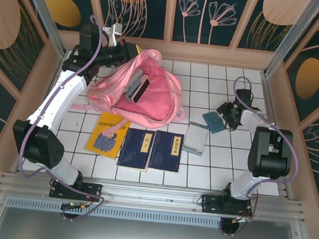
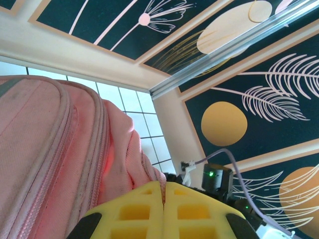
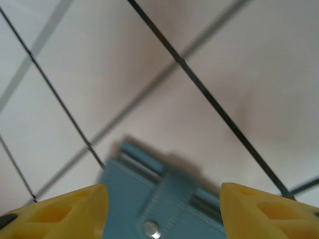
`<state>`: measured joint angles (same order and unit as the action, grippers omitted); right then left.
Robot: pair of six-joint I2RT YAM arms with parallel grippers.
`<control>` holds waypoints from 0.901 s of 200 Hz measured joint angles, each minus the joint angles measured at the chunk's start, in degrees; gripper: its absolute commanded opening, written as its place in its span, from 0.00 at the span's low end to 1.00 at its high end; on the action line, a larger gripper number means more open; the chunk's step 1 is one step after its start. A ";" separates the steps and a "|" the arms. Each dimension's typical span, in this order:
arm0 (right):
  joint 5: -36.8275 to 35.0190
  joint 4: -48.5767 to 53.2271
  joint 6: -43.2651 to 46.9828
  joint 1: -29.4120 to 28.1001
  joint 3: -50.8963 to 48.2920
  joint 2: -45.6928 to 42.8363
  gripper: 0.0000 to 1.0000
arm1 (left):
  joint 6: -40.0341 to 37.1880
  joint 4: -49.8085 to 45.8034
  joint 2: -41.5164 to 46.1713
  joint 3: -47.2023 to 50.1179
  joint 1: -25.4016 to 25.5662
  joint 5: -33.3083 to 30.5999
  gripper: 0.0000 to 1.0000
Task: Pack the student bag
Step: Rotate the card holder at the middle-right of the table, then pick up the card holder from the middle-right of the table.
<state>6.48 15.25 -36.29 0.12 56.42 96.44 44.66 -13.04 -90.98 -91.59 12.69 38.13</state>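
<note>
Pink student bag (image 1: 145, 92) | pinched by left jaws | far from right jaws

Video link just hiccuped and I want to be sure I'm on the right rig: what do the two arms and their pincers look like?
The two match. The left arm and right arm have white links joined by bulky black joint housings, on black bases. A pale purple cable loops along each. The left pincer and right pincer have yellow fingers with recessed rectangular pockets moulded in.

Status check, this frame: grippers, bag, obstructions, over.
Left gripper shut on student bag rim. Right gripper open over teal case. Books lie beside bag, none blocking.
</note>
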 measured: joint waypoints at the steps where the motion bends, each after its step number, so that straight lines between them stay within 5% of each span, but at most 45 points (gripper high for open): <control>1: 0.17 -0.02 0.04 0.00 -0.20 0.02 0.61 | 0.00 0.00 0.00 0.00 0.00 0.00 0.00; 82: 7.50 -1.95 -0.07 -3.69 -8.39 -4.22 0.62 | 0.02 0.02 0.02 0.11 0.00 0.20 0.00; 129: -9.64 10.14 -0.17 -9.88 1.03 -5.57 0.78 | 0.24 0.04 0.09 0.13 0.00 0.39 0.00; 180: -16.94 21.73 -3.21 -11.82 20.50 8.07 0.83 | 0.66 0.79 0.55 0.81 0.00 0.39 0.00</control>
<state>-10.46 36.97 -39.51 -11.70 76.93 104.51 45.32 -12.25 -90.43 -90.78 12.69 38.52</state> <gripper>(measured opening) 0.825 0.062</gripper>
